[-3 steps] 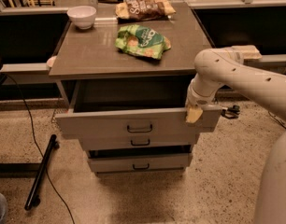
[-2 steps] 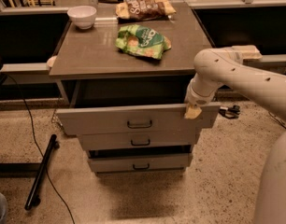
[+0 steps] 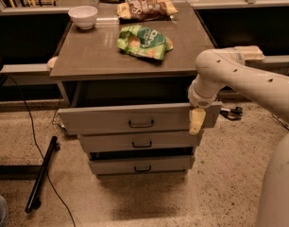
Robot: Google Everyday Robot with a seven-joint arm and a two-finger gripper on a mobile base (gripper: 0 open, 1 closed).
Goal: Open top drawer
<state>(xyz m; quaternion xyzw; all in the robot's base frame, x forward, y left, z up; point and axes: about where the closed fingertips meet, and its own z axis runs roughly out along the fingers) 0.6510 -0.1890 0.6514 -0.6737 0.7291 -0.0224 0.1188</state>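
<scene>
Grey top drawer (image 3: 111,119) sits centre frame, directly under the brown tabletop (image 3: 88,56). Its front stands forward of the cabinet body, with a dark gap between the front's upper edge and the tabletop. It is partly open and roughly level, the left end a touch lower in frame. Its dark loop handle (image 3: 141,123) is at the middle of the front, nothing on it.

Gripper (image 3: 197,120) is at the right end of that drawer front, hooked over the upper edge. A cream-coloured part hangs down across the front face. It looks to be in contact with the front, well right of the handle. Whether it's clamped or loose: can't tell from this view. Arm (image 3: 239,74) comes in from the right edge, elbow bent, wrist pointing down just above the drawer's right corner. Robot body (image 3: 281,188) fills the lower right corner.

Below are the middle drawer (image 3: 111,142) and bottom drawer (image 3: 116,165), both narrower, each with a like handle. Both sit further back than the top one, and a dark slot shows between them.

On the tabletop, a white bowl (image 3: 83,17) is at the far left corner, a green snack bag (image 3: 144,41) is near the middle, and a brown snack bag (image 3: 147,8) is at the far edge. All three are apart from each other.

On the speckled floor (image 3: 220,174), a black bar (image 3: 42,174) lies at lower left with a black cable (image 3: 26,126) running past it. A small dark object (image 3: 232,112) lies right of the cabinet, behind the arm.
</scene>
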